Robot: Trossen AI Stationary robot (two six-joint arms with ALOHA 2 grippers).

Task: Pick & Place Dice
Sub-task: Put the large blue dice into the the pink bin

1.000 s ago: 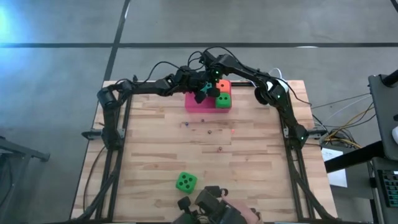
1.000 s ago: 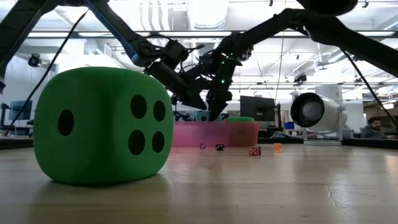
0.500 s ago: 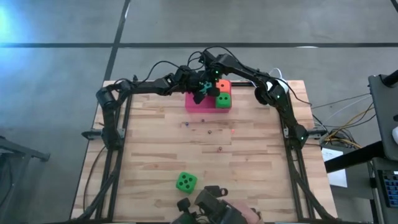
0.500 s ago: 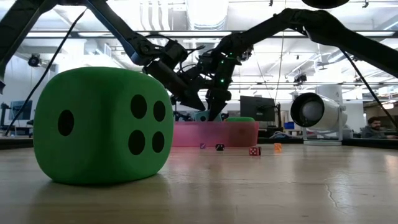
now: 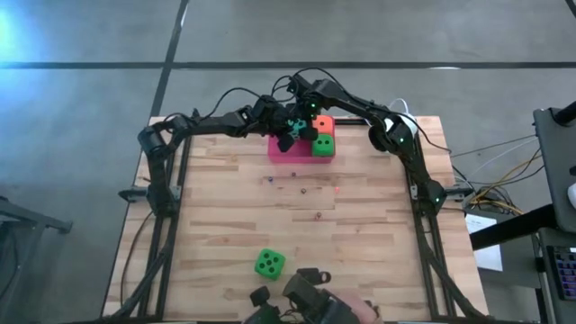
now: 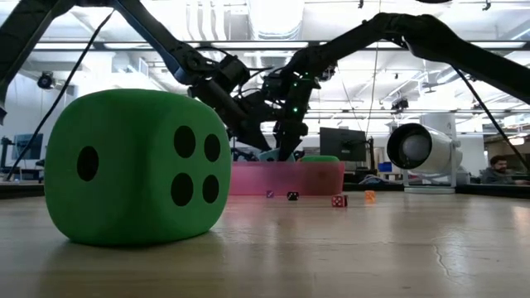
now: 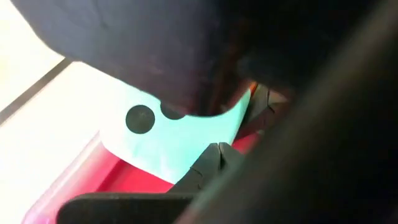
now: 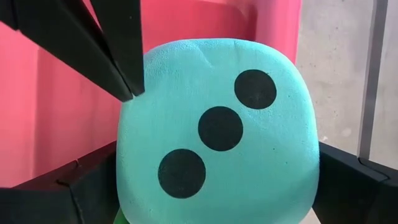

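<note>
Wooden slat surface (image 5: 360, 234), grey floor around it. Pink tray (image 5: 283, 151) sits at 12 o'clock, near the far edge.

Both my arms crowd over that tray. Right jaws (image 8: 217, 186) spread to their widest, one finger either side of the teal die (image 8: 217, 130), three pips facing my wrist camera. Whether the pads press it I cannot tell. Left jaws (image 5: 290, 135) together, empty, their tip right at the teal die's upper corner.

Orange die (image 5: 324, 124) and a green die (image 5: 324, 144) sit at the tray's 3 o'clock side. Second green die (image 5: 268, 263) lies alone toward 6 o'clock, well apart from everything.

Risks, as I judge them:
- Left tip and right fingers are nearly touching; either moving could knock the other.
- Die is soft; a nudge from the left tip could twist it out between my right fingers.
- Wide-spread fingers could catch the tray wall.
</note>
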